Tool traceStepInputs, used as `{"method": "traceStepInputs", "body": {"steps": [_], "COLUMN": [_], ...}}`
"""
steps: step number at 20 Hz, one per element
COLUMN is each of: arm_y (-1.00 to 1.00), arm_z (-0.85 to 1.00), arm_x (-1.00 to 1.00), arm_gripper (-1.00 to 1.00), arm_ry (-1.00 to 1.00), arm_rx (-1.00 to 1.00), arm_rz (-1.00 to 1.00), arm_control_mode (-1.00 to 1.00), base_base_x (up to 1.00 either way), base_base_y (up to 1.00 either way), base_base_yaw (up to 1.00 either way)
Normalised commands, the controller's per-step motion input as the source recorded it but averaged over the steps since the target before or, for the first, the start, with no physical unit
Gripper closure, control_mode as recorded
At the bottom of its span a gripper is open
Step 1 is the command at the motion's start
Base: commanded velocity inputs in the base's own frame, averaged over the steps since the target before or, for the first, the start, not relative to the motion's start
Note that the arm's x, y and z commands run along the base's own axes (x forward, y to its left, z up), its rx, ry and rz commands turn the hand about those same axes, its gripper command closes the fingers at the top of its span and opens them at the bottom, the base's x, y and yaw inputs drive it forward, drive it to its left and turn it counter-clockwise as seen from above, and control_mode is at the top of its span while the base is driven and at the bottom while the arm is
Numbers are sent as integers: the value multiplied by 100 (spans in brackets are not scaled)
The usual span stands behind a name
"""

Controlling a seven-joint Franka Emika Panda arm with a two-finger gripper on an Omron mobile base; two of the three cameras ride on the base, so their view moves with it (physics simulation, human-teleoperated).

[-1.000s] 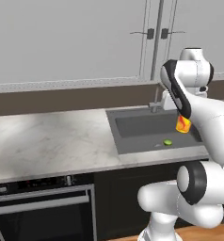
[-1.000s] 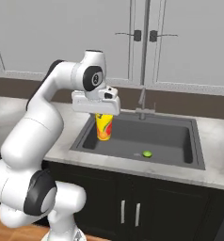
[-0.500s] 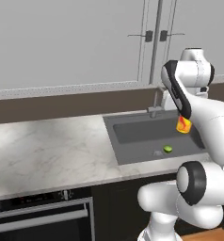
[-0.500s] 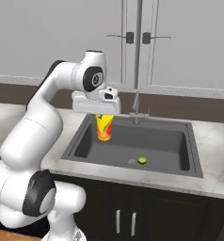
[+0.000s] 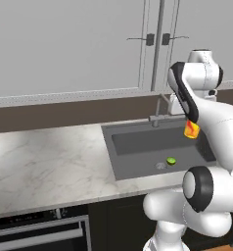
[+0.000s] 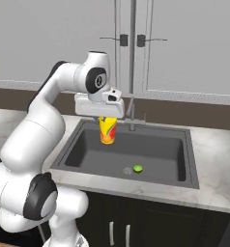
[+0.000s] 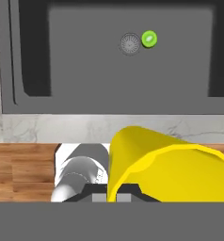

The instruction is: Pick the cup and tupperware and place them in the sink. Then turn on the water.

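My gripper (image 6: 107, 118) is shut on the rim of the cup (image 6: 107, 130), a yellow tumbler with a red-orange patch. The cup hangs upright in front of the sink (image 6: 83, 153), a dark grey basin. In the left base view the cup (image 5: 191, 130) shows beside my forearm, in front of the sink (image 5: 133, 140). The hand view looks down past the cup (image 7: 165, 164) into the sink (image 7: 109, 75). The tupperware and the water are out of view.
A small green round object (image 6: 137, 169) lies beside the drain (image 6: 127, 171) on the sink floor. The faucet (image 6: 132, 116) stands at the rear rim, well beyond the cup. Marble counter (image 5: 45, 162) runs left of the sink, with an oven (image 5: 35, 230) below it.
The whole picture has shifted in both base views, so the base has driven. The arm keeps the cup in the same hold, still short of the sink.
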Motion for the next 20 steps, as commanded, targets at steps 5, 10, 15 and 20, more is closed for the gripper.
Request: {"method": "traceStepInputs", "body": {"steps": [5, 10, 15, 20], "arm_y": [0, 10, 44, 36], "arm_z": [0, -12, -18, -21], "arm_x": [0, 20, 39, 34], "arm_gripper": [100, 100, 100, 100], "arm_ry": [0, 0, 0, 0], "arm_rx": [0, 0, 0, 0], "arm_rz": [0, 0, 0, 0], "arm_control_mode": [100, -100, -100, -100], "base_base_x": [17, 4, 0, 0], "base_base_y": [-8, 0, 0, 0], "base_base_yaw": [0, 0, 0, 0]}}
